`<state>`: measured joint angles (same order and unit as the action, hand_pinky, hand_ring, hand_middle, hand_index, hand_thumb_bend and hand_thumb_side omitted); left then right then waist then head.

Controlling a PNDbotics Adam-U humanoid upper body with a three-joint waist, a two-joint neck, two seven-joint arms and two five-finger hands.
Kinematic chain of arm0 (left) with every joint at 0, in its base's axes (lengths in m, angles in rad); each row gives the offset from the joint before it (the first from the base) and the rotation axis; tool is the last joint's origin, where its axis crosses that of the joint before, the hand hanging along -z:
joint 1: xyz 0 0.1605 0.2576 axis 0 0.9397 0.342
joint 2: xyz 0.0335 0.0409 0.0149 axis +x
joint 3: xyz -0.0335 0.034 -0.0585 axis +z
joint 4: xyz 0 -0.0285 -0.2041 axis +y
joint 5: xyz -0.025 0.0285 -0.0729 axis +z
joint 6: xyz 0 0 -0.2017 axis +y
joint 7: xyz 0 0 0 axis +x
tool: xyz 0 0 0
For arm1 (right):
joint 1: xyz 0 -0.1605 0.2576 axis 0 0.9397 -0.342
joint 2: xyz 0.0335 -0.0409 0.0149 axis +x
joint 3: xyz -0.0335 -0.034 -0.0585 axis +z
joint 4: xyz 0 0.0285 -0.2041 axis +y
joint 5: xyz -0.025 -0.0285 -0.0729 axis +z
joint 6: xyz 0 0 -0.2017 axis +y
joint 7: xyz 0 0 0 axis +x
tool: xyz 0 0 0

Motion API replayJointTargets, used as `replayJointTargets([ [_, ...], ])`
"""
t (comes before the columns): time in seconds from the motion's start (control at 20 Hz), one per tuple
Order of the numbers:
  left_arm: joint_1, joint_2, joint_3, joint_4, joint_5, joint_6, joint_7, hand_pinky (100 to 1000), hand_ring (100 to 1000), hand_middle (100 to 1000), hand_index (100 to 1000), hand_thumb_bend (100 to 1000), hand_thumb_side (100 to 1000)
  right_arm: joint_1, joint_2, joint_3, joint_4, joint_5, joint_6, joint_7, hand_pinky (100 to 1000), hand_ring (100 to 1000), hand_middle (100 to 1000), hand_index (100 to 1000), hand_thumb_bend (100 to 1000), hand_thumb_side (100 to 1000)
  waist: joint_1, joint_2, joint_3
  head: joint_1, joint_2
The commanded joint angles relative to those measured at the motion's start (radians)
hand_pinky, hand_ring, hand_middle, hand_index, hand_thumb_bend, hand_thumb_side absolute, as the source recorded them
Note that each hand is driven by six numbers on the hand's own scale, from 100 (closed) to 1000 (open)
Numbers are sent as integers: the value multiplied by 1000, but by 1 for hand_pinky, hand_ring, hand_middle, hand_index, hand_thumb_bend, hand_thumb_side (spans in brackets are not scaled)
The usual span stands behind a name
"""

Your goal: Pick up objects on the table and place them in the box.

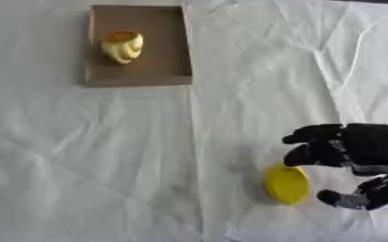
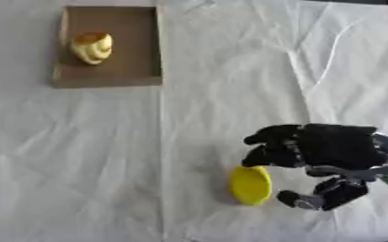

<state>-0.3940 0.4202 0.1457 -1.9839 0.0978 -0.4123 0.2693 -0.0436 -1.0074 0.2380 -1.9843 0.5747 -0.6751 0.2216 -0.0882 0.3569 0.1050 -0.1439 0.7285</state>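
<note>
We are down at the near right of the table with our right hand point(image 2: 334, 151), black fingers curled over a flat yellow object point(image 2: 251, 185) that lies on the white cloth point(image 1: 81, 165); fingers sit just above it and the thumb shows below and to its right, so the hand brackets it, but we cannot tell from either view whether anything is touching it yet, and we judge the fingers half curled and holding nothing so far. Our left hand shows in neither view. The step in hand looks like the pick, and to do it well we want the thumb to come in against the object's near edge while the fingers press from the far side, pinching across its narrow width instead of pushing it flat along the cloth, which is wrinkled and could bunch up under a sliding thing. A low, thin shape like this may slip out sideways, so we should close squarely and lift straight up before swinging away. The box point(image 1: 174, 42), a shallow brown tray, waits well apart at the far left, and a yellow ridged item point(image 1: 122, 46) already lies inside it near its left wall, so we aim for the bare floor beside that. We read no brand, label or writing anywhere on the object, the box or the cloth.
</note>
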Motion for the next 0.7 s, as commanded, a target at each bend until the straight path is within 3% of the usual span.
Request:
replayJointTargets([
  [0.05,-14,8,2,-16,5,-1,-6,864,816,774,852,181,574,-11,-13,0,-16,-9,11,21,973,1000,834,1000,157,245,5,-15,2,-7,-6],
  [0.7,-18,-7,0,-16,13,3,-15,865,819,774,851,170,584,-40,19,20,-16,-3,70,89,972,1000,835,1000,182,245,5,-6,12,-15,-16],
])
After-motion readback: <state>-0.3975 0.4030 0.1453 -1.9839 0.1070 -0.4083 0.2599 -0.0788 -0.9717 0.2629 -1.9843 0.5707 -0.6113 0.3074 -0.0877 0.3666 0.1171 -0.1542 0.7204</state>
